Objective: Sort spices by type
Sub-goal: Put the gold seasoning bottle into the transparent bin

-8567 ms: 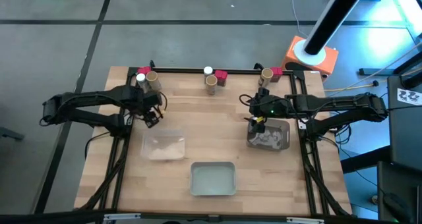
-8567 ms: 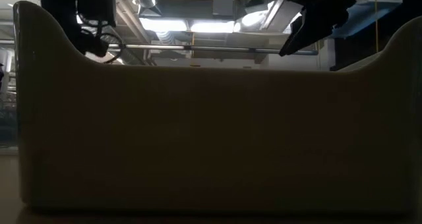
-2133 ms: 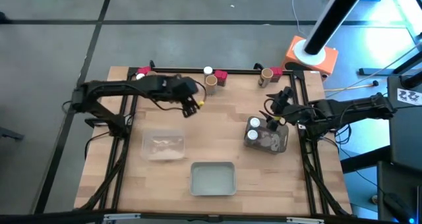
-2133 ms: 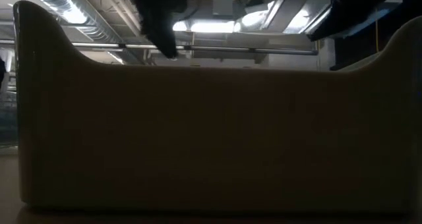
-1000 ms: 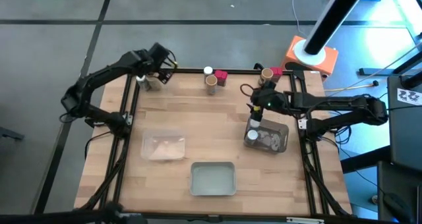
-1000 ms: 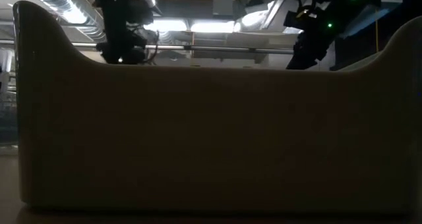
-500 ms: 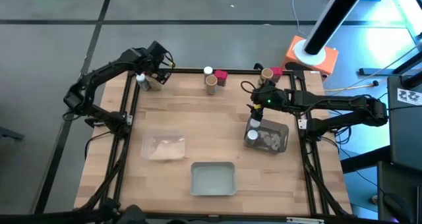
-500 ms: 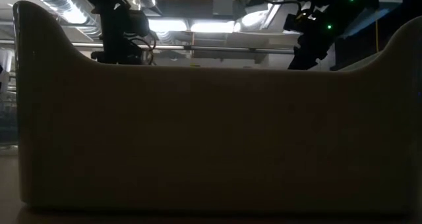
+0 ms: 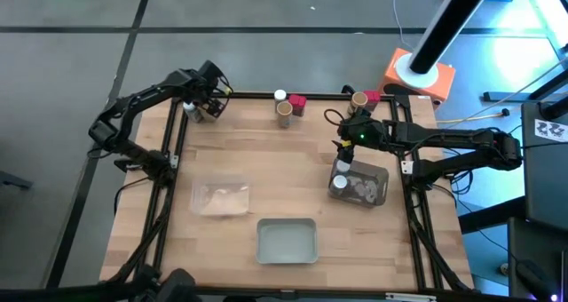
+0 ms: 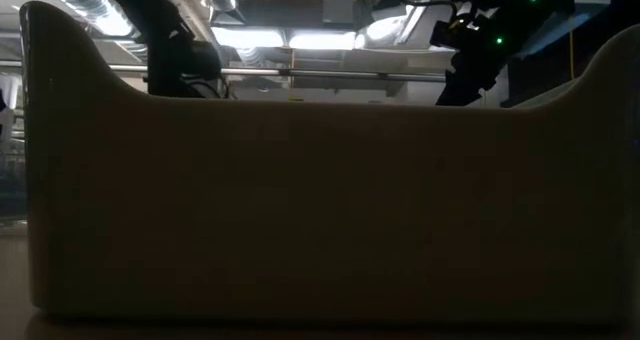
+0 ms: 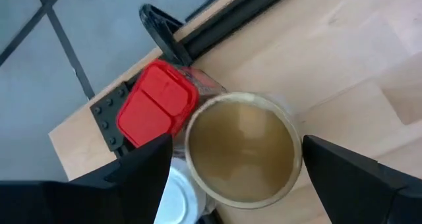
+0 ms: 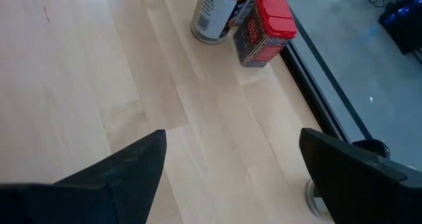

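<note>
Left wrist view: red packet (image 11: 157,104) beside cork cylinder (image 11: 241,148)

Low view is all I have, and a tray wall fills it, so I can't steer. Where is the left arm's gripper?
Observer: The left gripper is at the table's far left corner, jaws open on either side of a tan cylinder.
Operator: Anything crowding that cylinder?
Observer: A red-lidded packet and a white-lidded jar stand close beside it.
Operator: And the right arm?
Observer: The right gripper hangs open and empty at the far side of the right-hand tray, which holds two white-lidded jars.
</note>
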Motion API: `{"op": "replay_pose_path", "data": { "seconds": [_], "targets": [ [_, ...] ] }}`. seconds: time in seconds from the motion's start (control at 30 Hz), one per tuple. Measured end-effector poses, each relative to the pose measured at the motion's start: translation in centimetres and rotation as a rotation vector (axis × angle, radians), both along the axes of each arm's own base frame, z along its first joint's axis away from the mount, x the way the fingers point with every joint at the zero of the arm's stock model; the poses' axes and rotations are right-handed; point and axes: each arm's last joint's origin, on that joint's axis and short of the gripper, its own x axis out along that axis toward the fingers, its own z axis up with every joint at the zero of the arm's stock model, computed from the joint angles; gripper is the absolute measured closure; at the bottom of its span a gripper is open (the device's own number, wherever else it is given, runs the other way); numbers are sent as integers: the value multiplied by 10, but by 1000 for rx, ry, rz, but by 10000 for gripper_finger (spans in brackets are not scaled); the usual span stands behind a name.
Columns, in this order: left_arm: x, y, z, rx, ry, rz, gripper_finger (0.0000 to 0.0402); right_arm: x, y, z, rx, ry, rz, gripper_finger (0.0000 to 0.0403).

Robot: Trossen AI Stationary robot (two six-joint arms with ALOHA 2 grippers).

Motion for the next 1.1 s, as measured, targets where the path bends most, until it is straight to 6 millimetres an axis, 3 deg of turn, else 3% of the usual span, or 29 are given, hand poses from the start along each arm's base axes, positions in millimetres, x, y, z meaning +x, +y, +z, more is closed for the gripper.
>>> {"op": "replay_pose_path", "data": {
  "seconds": [0.5,0.63,0.83,1.1],
  "targets": [
    [8,15,-26,-91,10,-44,80,0,0,0,-3,1,2,56],
    [12,13,-27,-108,3,-83,90,0,0,0,-3,2,3,56],
    [16,9,-27,-122,9,-121,139,0,0,0,-8,5,6,56],
    [34,-9,-15,-112,5,-201,139,0,0,0,-7,5,7,56]
  ]
}}
